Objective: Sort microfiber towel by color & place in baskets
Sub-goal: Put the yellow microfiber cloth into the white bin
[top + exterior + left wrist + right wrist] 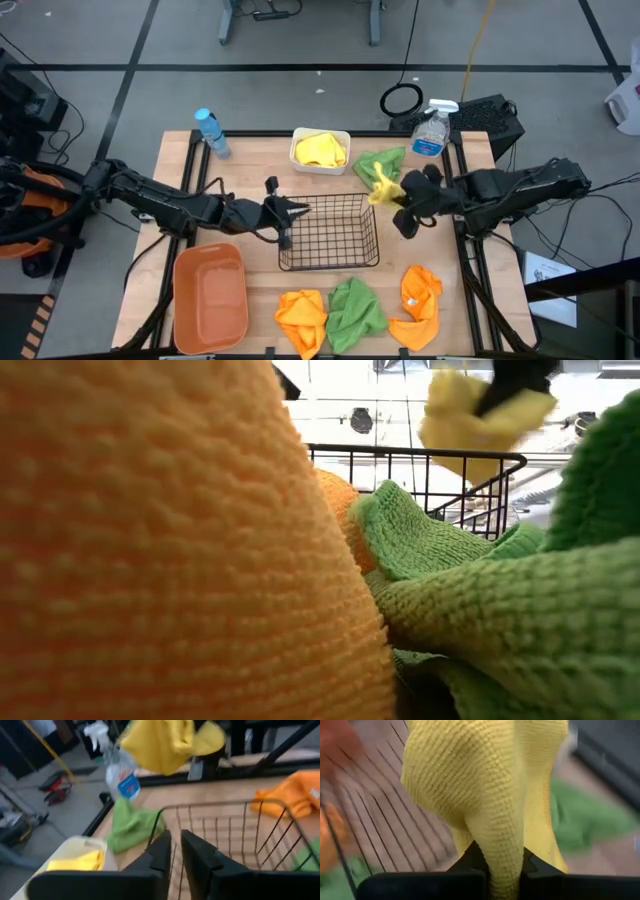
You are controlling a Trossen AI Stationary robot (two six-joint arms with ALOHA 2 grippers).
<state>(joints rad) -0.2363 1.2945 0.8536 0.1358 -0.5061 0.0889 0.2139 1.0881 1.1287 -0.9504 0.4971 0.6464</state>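
Note:
My right gripper (pixel 400 200) is shut on a yellow towel (pixel 385 184), held in the air beside the far right corner of the black wire basket (pixel 330 232). A second yellow towel (pixel 320 150) lies in the small white tub (pixel 296 150). One green towel (pixel 381 161) lies beyond the basket. An orange towel (pixel 301 315), a green one (pixel 355 308) and another orange one (pixel 420 303) lie along the near edge. My left gripper (pixel 295 210) is above the basket's far left corner, its fingers close together. The orange-brown tub (pixel 210 296) stands at the near left. My left gripper comes level from the table's left, its fingers (pixel 161 851) nearly closed above the basket's left side near the far left corner. The basket stands on the table. My right gripper pinches a bunched fold of the yellow towel (pixel 504 851) between its two fingers, from the table's right. The towel is lifted clear and hangs in several folds beyond the fingertips, above the basket's rim (pixel 478 420).
A blue-capped water bottle (pixel 211 132) stands at the far left and a clear spray bottle (pixel 431 131) at the far right. In the low view the near towels (pixel 180 560) fill the foreground.

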